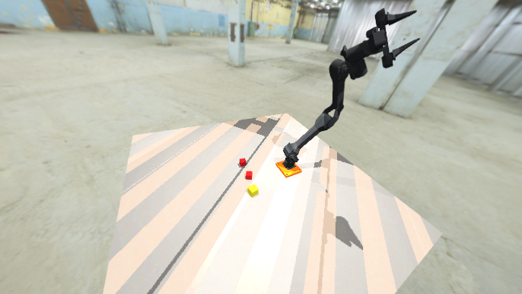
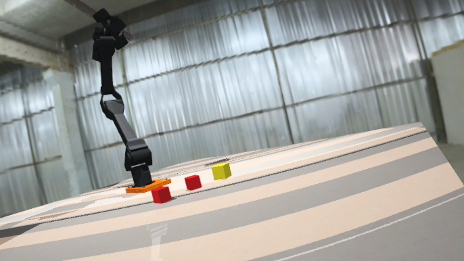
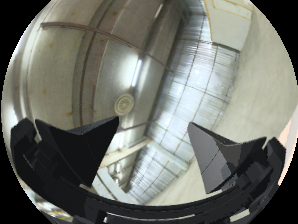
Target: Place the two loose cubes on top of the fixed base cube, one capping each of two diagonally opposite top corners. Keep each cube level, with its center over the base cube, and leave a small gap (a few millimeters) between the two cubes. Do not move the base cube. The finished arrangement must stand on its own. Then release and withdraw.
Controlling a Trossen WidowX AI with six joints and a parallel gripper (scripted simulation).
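Observation:
Two red cubes lie on the striped table top (image 1: pixel 190 247) (image 2: pixel 304 209): one (image 1: pixel 243 162) (image 2: pixel 161 195) at the end of the row, the other (image 1: pixel 249 175) (image 2: pixel 193 182) in the middle. A yellow cube (image 1: pixel 253 190) (image 2: pixel 221 170) stands just beyond them in the same row. All three are apart from each other and nothing is stacked. My gripper (image 1: pixel 416 25) (image 3: pixel 153 123) is open and empty. It is raised high above the arm's base, far from the cubes, pointing up and away. The wrist view shows only the hall's ceiling, walls and some floor between and beyond the fingers.
The arm stands on an orange mounting plate (image 1: pixel 296 172) (image 2: pixel 159 184) beside the row of cubes. The table's edges drop to the concrete hall floor (image 1: pixel 76 114) on all sides. Pillars and metal walls stand far off.

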